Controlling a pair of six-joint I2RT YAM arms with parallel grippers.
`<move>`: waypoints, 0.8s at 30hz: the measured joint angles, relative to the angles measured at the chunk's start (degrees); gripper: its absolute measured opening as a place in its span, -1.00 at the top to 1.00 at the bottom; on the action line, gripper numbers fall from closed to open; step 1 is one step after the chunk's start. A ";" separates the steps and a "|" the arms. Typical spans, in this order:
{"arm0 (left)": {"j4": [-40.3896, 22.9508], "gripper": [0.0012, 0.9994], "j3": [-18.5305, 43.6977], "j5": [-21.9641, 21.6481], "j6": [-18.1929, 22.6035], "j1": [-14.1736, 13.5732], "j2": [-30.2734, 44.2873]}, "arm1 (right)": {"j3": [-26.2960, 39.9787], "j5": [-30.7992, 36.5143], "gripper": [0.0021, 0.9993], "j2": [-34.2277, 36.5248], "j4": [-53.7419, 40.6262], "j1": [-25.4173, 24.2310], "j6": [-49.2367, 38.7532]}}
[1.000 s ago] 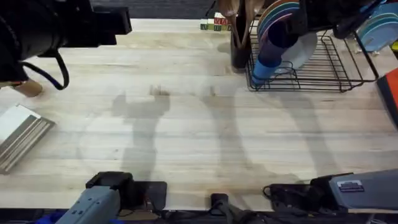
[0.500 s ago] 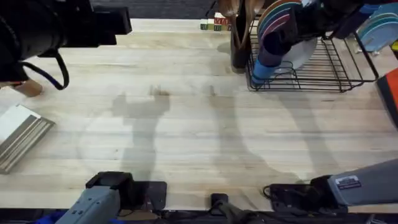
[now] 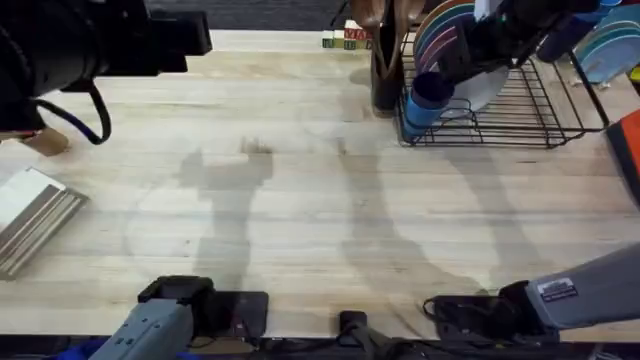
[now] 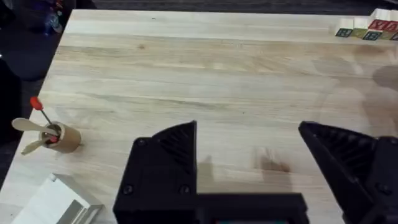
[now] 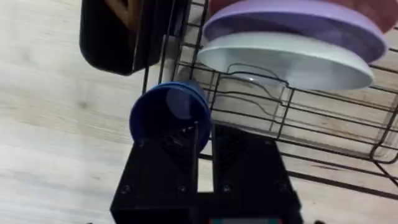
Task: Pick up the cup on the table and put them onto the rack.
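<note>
A blue cup [image 3: 428,100] leans in the front left corner of the black wire rack [image 3: 540,128], its dark round end up and its lighter blue side down on the wires. In the right wrist view the cup [image 5: 169,111] sits right at my right gripper [image 5: 205,134]. The fingers are nearly together, and the cup's edge runs into the narrow gap between them. From overhead the right gripper [image 3: 458,68] reaches over the rack beside the upright plates [image 3: 448,25]. My left gripper [image 4: 249,143] hangs open high above bare table, holding nothing.
A dark utensil holder [image 3: 385,70] stands at the rack's left end. A white plate [image 5: 292,59] and a purple one [image 5: 298,22] stand behind the cup. At the left are a small wooden pot with sticks [image 3: 45,140] and a pale slab [image 3: 30,215]. Letter blocks [image 3: 340,40] line the far edge.
The right arm has come down a little over the rack. The cup's dark end now sits lower in the rack's corner.
</note>
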 joint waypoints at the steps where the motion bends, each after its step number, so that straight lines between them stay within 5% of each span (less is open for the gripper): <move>1: 0.00 -0.99 0.00 0.00 0.00 0.00 0.00 | 0.00 0.02 0.72 -0.02 0.00 0.00 0.00; 20: 0.00 -0.99 0.00 0.00 0.00 0.00 0.00 | 0.10 0.01 0.56 0.00 -0.08 0.00 0.00; 21: 0.00 -0.99 0.00 0.00 0.00 0.02 0.00 | 1.34 0.02 0.25 -0.23 -0.09 0.00 0.12; 24: 0.00 -0.99 0.00 0.00 0.00 0.02 0.00 | 2.36 0.02 -0.22 -1.65 -0.15 0.00 0.07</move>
